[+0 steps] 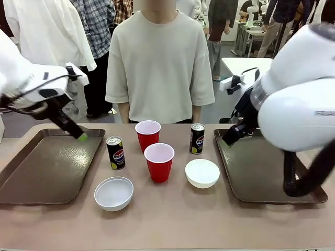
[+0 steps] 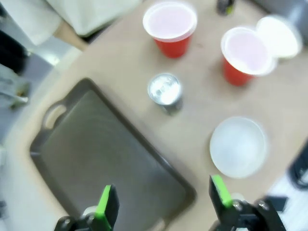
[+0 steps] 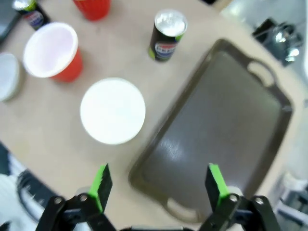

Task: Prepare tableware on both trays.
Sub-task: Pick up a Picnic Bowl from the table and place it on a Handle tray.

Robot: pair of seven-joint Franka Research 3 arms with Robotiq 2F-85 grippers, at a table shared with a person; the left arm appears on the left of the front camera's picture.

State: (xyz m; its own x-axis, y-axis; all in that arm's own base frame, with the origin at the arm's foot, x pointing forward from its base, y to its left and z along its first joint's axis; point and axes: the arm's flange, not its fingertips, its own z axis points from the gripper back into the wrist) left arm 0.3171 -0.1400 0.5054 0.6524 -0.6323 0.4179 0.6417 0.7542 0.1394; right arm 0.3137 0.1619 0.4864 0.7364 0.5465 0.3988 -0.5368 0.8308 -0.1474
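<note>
Two dark brown trays lie on the table, one at the left (image 1: 36, 172) and one at the right (image 1: 272, 178). Between them stand two red cups (image 1: 148, 135) (image 1: 159, 162), two black cans (image 1: 115, 152) (image 1: 197, 138) and two white bowls (image 1: 113, 193) (image 1: 202, 173). My left gripper (image 1: 79, 135) hangs open above the left tray's (image 2: 110, 154) far corner, holding nothing. My right gripper (image 1: 229, 138) is open and empty over the right tray's (image 3: 216, 120) far left corner. The left wrist view looks down on a can (image 2: 164, 90) and a bowl (image 2: 238, 147). A bowl (image 3: 112, 110), a can (image 3: 167, 34) and a cup (image 3: 52, 50) lie in the right wrist view.
A person in a pale T-shirt (image 1: 159, 63) stands at the far side of the table, hands out of sight. Other people stand behind. Both trays are bare, and the near strip of the table in front of the bowls is free.
</note>
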